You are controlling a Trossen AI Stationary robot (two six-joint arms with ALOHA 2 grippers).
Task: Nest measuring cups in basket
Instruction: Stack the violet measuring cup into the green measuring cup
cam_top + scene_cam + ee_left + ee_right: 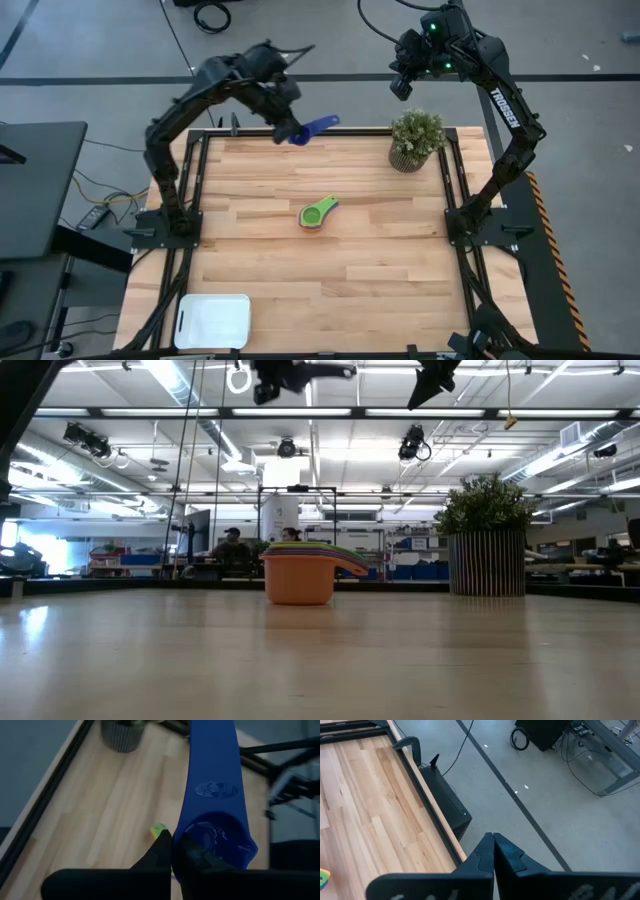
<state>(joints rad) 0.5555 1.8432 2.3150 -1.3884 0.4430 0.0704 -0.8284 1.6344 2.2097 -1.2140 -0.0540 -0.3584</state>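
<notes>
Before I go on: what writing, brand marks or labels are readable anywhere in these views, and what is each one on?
"TROSSEN": white letters down the dark right arm, in the high view.
Embossed round mark on the flat handle of the bright blue plastic measuring cup, held by the left gripper: too blurred to read.
Signs in the room behind the table, in the low view: too small to read.

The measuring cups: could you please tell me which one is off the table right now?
The bright blue plastic measuring cup, pinched in the left end effector above the table's far edge. The others sit nested mid-table, the green plastic cup on top.
</notes>
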